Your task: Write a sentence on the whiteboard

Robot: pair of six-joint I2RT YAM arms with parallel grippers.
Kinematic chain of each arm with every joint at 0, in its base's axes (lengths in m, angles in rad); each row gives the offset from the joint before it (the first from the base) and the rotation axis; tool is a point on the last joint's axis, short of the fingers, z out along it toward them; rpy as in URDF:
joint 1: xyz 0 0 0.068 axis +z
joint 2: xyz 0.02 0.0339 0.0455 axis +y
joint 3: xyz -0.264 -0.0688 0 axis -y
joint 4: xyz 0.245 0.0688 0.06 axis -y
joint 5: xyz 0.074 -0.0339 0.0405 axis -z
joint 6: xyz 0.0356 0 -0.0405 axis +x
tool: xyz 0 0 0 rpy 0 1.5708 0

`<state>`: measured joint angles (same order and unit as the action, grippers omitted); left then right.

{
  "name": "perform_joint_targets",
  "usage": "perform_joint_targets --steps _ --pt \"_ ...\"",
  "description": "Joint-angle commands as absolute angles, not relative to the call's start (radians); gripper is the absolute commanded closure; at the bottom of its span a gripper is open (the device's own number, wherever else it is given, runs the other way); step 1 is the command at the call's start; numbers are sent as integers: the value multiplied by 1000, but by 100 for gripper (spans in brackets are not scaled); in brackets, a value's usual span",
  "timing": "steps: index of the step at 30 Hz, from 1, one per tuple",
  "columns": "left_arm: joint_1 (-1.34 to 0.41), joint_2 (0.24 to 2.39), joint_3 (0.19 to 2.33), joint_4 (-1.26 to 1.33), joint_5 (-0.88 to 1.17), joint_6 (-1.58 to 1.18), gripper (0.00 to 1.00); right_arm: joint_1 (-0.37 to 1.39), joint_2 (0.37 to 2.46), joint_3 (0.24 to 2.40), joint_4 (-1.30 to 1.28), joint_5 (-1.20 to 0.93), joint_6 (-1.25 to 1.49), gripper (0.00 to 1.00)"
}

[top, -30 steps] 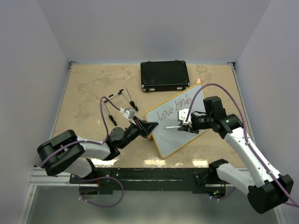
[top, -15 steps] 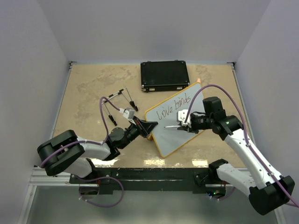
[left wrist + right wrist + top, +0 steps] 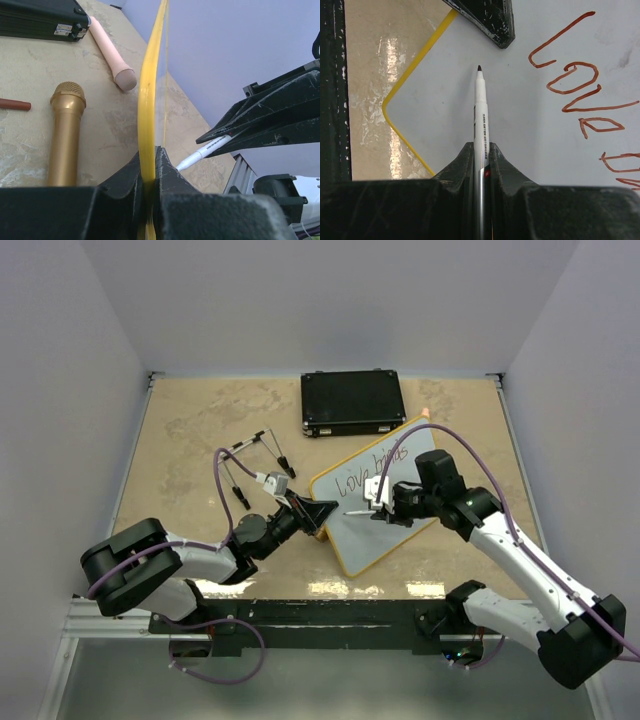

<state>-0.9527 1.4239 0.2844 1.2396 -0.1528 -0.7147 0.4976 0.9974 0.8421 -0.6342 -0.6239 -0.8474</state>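
Listing by view, top external first: whiteboard [image 3: 375, 535] set slantwise on the bench [image 3: 190, 430], right of centre, near the black case [image 3: 352, 402] but apart from it; sentence [image 3: 375, 468] so far a single slanted line along the board's upper part, reading "Love binds", with blank face below it; left gripper [image 3: 318, 512] closed on the board's left edge; right gripper [image 3: 380, 508] over the board's middle, closed on a marker [image 3: 357, 510] that points left, its tip just under the first letter. Left wrist view: yellow frame of the whiteboard [image 3: 148, 100] seen edge-on and pinched between both black fingers, no gap showing; marker [image 3: 207, 150] angled toward the writing face from the right; a gold microphone [image 3: 65, 135] and a pink cylinder [image 3: 112, 55] lying on the bench on the board's other side; whether the board lies flat or is propped cannot be told. Right wrist view: marker body gripped upright between the fingers, dark tip over bare board near the rounded corner, well left of the reddish-brown strokes of the sentence [image 3: 572, 80]; tip contact with the surface cannot be told. Step in hand, as judged: first line done, pen brought to the start of a second line. Next move calls for setting the tip down lightly and stroking rightward parallel to the first line, while the left gripper steadies the frame against the pen's push
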Motion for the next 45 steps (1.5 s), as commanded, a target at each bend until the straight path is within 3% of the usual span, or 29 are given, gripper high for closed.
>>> perform_joint_targets --steps 1,45 --pt "-951 1436 295 1241 -230 -609 100 511 1000 836 -563 -583 -801 100" --pt "-954 1433 288 1244 -232 -603 100 517 1000 811 -577 -542 -824 100"
